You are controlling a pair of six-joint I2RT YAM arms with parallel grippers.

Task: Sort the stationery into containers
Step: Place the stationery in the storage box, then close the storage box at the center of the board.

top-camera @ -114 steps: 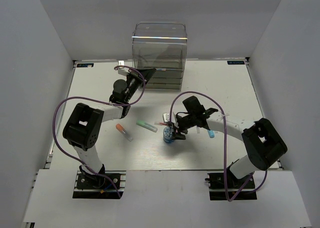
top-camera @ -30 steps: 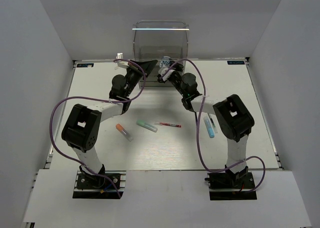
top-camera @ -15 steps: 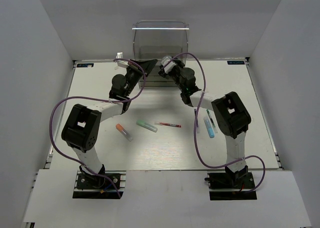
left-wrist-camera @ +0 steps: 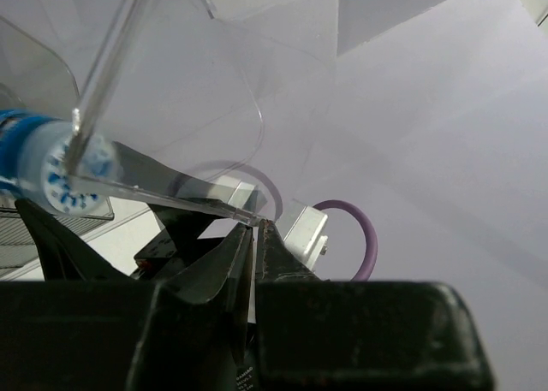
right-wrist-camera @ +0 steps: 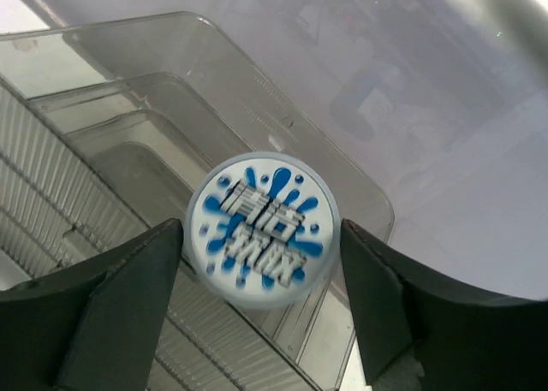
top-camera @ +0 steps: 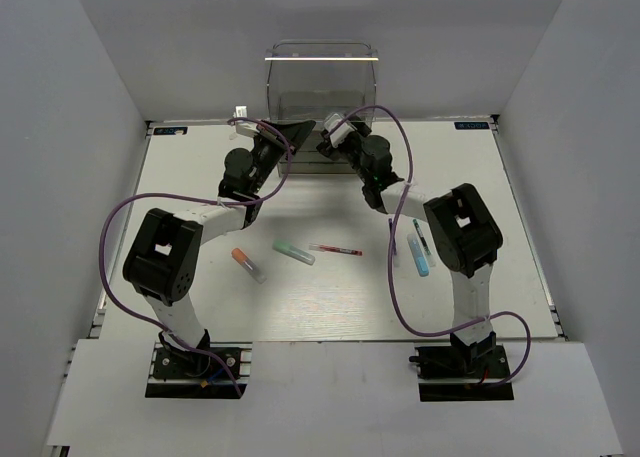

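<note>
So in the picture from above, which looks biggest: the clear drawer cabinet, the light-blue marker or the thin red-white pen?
1. Clear drawer cabinet, by far.
2. Light-blue marker and red-white pen: alike in length; the marker looks thicker.

The round roll [right-wrist-camera: 263,228] has a white face with blue splashes and blue-and-white lettering, ringed in pale blue. The tall see-through plastic drawer cabinet [top-camera: 320,77] is clear with greyish frames. On the off-white surface [top-camera: 200,177], at frame centre, lie an orange-capped marker [top-camera: 247,264], a mint-green marker [top-camera: 293,251], a thin red-and-white pen [top-camera: 336,249], a light-blue marker [top-camera: 419,255] and a dark pen [top-camera: 421,236]. Purple cables [top-camera: 115,237] loop over black-and-white arms.
</note>
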